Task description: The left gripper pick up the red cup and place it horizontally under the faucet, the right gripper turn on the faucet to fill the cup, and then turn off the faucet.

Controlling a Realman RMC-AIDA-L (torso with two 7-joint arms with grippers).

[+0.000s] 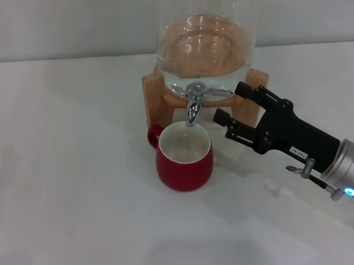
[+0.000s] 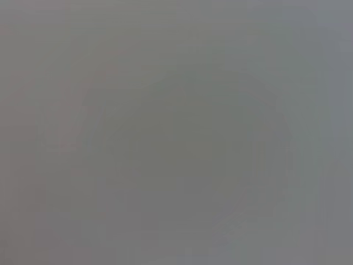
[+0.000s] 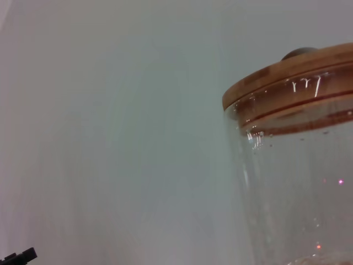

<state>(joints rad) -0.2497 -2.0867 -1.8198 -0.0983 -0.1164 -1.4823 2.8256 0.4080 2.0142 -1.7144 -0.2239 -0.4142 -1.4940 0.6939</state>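
The red cup (image 1: 184, 165) stands upright on the white table, its white inside open to the top and its handle pointing back left. Its rim sits directly below the spout of the chrome faucet (image 1: 193, 104). My right gripper (image 1: 228, 102) is open just right of the faucet, its two black fingers spread on either side of the lever's right end. Whether a finger touches the lever I cannot tell. The left gripper appears in no view, and the left wrist view is plain grey.
The glass dispenser (image 1: 203, 46) holds water and rests on a wooden stand (image 1: 153, 94) at the back of the table (image 1: 65, 181). Its wooden lid (image 3: 292, 72) and glass wall fill one side of the right wrist view.
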